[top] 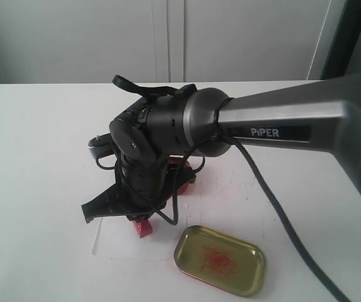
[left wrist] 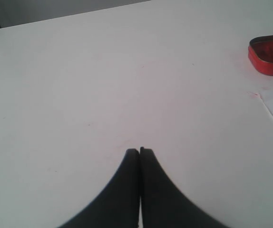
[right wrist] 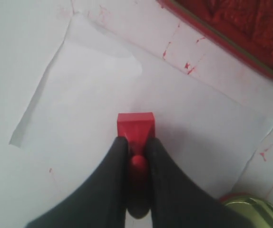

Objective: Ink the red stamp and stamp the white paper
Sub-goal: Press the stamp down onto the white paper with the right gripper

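the right arm (top: 281, 129) reaches in from the desk's right edge across the middle. its wrist is bent so that the right gripper (top: 139, 214) points down at the desk (top: 36, 126), near the near edge. its black fingers (right wrist: 120, 161) stand narrow, pinched on the rounded knob of the red stamp (right wrist: 135, 124). the stamp's flat block base sticks out past the fingertips and faces the sheet.

the stamp sits upright over the white paper (right wrist: 79, 95), roughly at the sheet's middle. whether the base presses the paper or hangs just above it i cannot tell. the paper lies flat, with one corner looking a little lifted.

nearest the desk's near edge, just right of the stamp and off the paper, lies a gold tin lid (top: 218, 259), open side up, with red smears inside. thin red streaks (right wrist: 190, 66) mark the desk between the paper and the red tin (right wrist: 241, 23). the tin lies just beyond the paper toward the far edge, and the wrist hides most of it in the exterior view.

the left gripper (left wrist: 140, 151) hovers over bare desk, its fingers closed together on nothing. the red tin and the paper are well apart from it.
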